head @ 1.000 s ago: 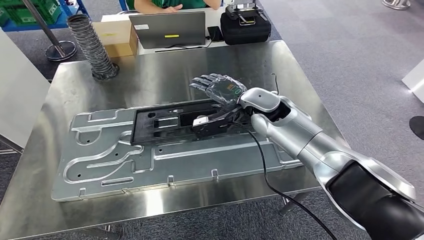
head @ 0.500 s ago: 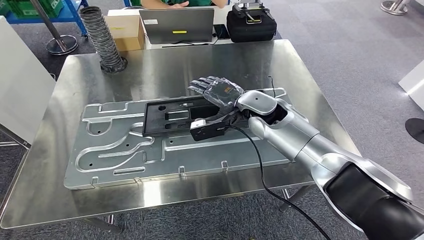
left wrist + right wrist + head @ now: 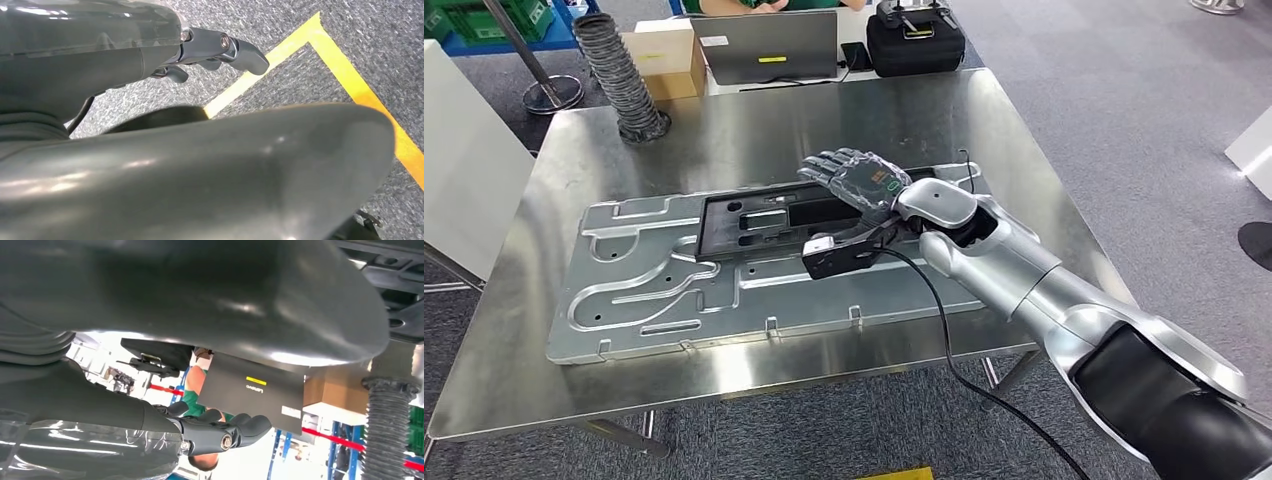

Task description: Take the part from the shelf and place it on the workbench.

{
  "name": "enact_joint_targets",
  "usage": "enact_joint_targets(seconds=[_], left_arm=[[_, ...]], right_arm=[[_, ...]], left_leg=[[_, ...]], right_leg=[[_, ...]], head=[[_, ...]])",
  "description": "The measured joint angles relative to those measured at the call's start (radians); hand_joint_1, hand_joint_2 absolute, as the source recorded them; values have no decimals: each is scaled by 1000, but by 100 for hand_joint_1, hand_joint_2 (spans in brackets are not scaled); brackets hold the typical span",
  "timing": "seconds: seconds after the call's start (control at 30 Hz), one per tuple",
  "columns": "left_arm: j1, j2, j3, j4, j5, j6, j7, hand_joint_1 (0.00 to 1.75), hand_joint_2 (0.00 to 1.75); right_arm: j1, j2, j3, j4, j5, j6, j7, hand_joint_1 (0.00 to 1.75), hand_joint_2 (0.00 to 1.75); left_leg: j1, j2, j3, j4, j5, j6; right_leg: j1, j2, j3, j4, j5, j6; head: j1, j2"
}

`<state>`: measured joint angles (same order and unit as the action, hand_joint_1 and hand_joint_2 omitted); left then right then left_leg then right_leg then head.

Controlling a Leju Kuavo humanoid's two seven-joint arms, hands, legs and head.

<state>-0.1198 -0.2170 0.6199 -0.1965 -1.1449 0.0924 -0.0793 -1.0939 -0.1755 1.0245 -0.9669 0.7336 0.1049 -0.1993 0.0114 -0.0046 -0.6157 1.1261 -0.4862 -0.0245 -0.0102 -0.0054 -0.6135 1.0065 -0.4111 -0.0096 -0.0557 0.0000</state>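
Head view: right hand (image 3: 856,180) stretched out flat over the right end of the black part (image 3: 774,222), fingers together and nothing gripped. Part lying long and flat on the big pressed metal sheet (image 3: 664,300), itself resting on the steel tabletop (image 3: 724,140). Looks like placement finished or nearly so. At the tabletop's far left corner: a ribbed hose. Beyond the far edge: a cardboard box (image 3: 664,55), a laptop (image 3: 769,45), a black case (image 3: 914,40), and a person's arms at the top.

Left wrist view: left hand (image 3: 215,52) hanging over grey carpet with a yellow floor line (image 3: 350,75), fingers extended, gripping nothing.

Right wrist view: right hand's fingers (image 3: 235,430) extended together towards the laptop (image 3: 255,390) and the hose (image 3: 390,430), holding nothing.

Doing this step well, by judgement: lift straight up before pulling back, so fingertips do not drag the part off its seat on the sheet. Watch the black cable (image 3: 944,330) trailing under the wrist; a sweep sideways could snag it on the part's end. Check that the part sits flat rather than propped on a ridge of the sheet.
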Motion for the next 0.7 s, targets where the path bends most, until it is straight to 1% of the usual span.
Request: enact_joint_targets(seconds=[0.03,0.07,0.1,0.17,0.2,0.23,0.27,0.33,0.37,0.4,0.43,0.47,0.5,0.53,0.57,0.6,0.63,0.67,0.7], left_arm=[[-1,0,0,0,0,0,0,0,0],[-1,1,0,0,0,0,0,0,0],[-1,1,0,0,0,0,1,0,0],[0,1,0,0,0,0,2,0,0],[0,1,0,0,0,0,3,0,0],[-1,1,0,0,0,-1,3,0,0],[-1,1,0,0,-1,-2,3,0,0],[-2,1,0,0,-4,-6,3,0,0],[-2,0,0,0,-6,-8,3,0,0],[-2,0,0,0,-7,-10,3,0,0],[-2,0,0,0,-8,-11,3,0,0],[-2,0,0,0,-9,-13,3,0,0],[-3,-1,0,0,-11,-15,3,0,0],[-4,-3,0,0,-12,-16,4,0,0],[-6,-4,0,0,-14,-17,4,0,0],[-8,-4,0,0,-16,-19,5,0,0],[-10,-5,0,0,-17,-19,6,0,0],[-11,-5,0,0,-18,-20,6,0,0],[-12,-5,0,0,-18,-21,6,0,0]], right_arm=[[0,-1,-1,1,-1,-2,-1,0,0],[0,-2,-2,2,-2,-4,-2,0,0],[0,-3,-3,3,-2,-5,-3,0,0],[0,-5,-4,6,-3,-7,-4,0,0],[0,-8,-5,7,-3,-8,-4,0,0],[0,-11,-6,8,-3,-10,-4,0,0],[0,-14,-7,10,-4,-13,-4,0,0],[6,-22,-11,14,-6,-19,-4,0,0],[11,-28,-12,16,-6,-22,-4,0,0],[17,-35,-15,19,-7,-25,-4,0,0],[21,-42,-17,20,-7,-28,-3,0,0],[23,-50,-20,22,-6,-31,-2,0,0],[24,-56,-23,22,-5,-33,2,0,0],[23,-60,-27,22,-4,-35,5,0,0],[23,-65,-31,23,-3,-36,9,0,0],[25,-70,-33,23,-1,-37,12,0,0],[27,-75,-35,23,1,-37,14,0,0],[29,-81,-37,23,2,-37,16,0,0],[31,-85,-40,23,2,-38,17,0,0]], left_leg=[[-1,0,34,-61,17,5],[-2,-1,52,-98,24,10],[-4,-1,55,-109,24,17],[-5,-1,49,-112,33,31],[-4,0,47,-115,39,38],[-3,1,44,-118,45,46],[-2,2,39,-120,50,51],[-3,4,26,-120,59,57],[-4,3,20,-119,63,58],[-4,2,14,-118,66,58],[-5,1,9,-116,69,58],[-6,0,5,-114,72,56],[-7,0,2,-112,74,54],[-9,1,0,-110,75,51],[-11,1,-3,-108,78,47],[-11,2,-5,-109,80,43],[-11,3,-7,-109,84,37],[-11,3,-8,-111,86,32],[-11,3,-11,-107,82,27]], right_leg=[[2,0,-3,3,2,4],[3,1,-7,6,4,10],[5,1,-11,7,8,16],[3,1,-17,8,13,28],[1,1,-21,16,5,34],[-1,2,-32,41,-16,39],[-3,2,-52,88,-49,43],[-4,3,-105,222,-123,51],[-4,3,-123,274,-143,53],[-4,3,-125,292,-146,53],[-3,3,-107,270,-131,51],[-3,3,-69,211,-103,46],[-1,2,-25,136,-79,40],[3,2,11,71,-61,33],[6,1,33,28,-51,28],[10,1,40,10,-50,23],[12,1,39,8,-46,20],[10,1,37,4,-40,14],[7,0,37,-2,-34,9]], head=[[0,0],[0,0],[0,0],[0,0],[0,0],[0,0],[0,0],[0,0],[0,0],[0,0],[0,0],[0,0],[0,0],[0,0],[0,0],[0,0],[0,0],[0,0],[0,0]])
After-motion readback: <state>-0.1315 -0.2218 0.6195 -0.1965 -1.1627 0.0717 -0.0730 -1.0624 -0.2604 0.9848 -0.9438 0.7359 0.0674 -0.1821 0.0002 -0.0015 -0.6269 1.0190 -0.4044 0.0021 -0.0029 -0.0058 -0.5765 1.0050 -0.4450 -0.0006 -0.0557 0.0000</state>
